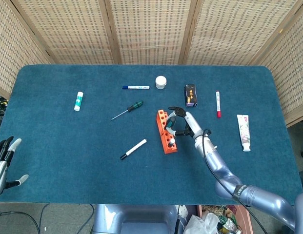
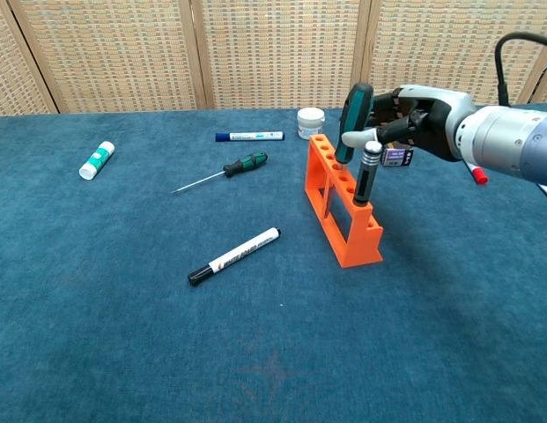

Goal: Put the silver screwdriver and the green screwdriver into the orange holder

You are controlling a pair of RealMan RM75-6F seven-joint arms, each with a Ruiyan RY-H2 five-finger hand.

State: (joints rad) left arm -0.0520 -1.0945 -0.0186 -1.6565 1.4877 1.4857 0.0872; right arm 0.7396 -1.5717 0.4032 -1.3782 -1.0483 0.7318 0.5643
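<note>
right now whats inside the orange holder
The silver screwdriver stands in a near-end slot of the orange holder. The right hand holds a green-handled tool above it; its tip is hidden.

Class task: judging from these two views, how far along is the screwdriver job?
Done: the silver screwdriver stands in the orange holder. In hand: the right hand grips a green screwdriver upright over the holder's slots; whether its tip has entered one cannot be told. Left: seat and release it. The left hand idles at the table edge.

High overhead head view, low near chest view; shared blue table.
</note>
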